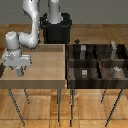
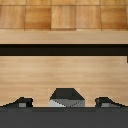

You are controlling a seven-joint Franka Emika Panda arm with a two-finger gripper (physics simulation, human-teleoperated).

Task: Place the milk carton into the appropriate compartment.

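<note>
Far over on the exterior view's left, the white arm (image 1: 31,25) bends down from its dark base (image 1: 56,29) and hangs the end effector (image 1: 20,71) low over the near corner of the light tan tray (image 1: 47,65). The tray sits on a thin-legged desk (image 1: 35,86) and takes up the whole left half of the scene.

Seen from the wrist view, the milk carton (image 2: 66,99) shows as a pale grey box with a peaked top, sitting between the two dark fingertips (image 2: 20,103). A gap shows on either side of the carton there, so the fingers stand wide about it and do not appear to touch it. Beyond the carton the wrist view shows the tray's pale wood floor and its raised wall (image 2: 64,36).

Moving toward the exterior view's right, the dark brown striped bin (image 1: 68,65) stands just beside the tray, divided by low walls into four square cells. A small squat grey cube (image 1: 84,73) rests in the near-left cell. The far-left cell holds a small grey piece (image 1: 83,49); the picture is too blurred to make it out. A taller slim grey block (image 1: 113,47) stands in the far-right cell, and another small pale object (image 1: 116,69) sits in the near-right cell.

The milk carton lies in the tray, well apart from the bin and every compartment (image 1: 84,67).
</note>
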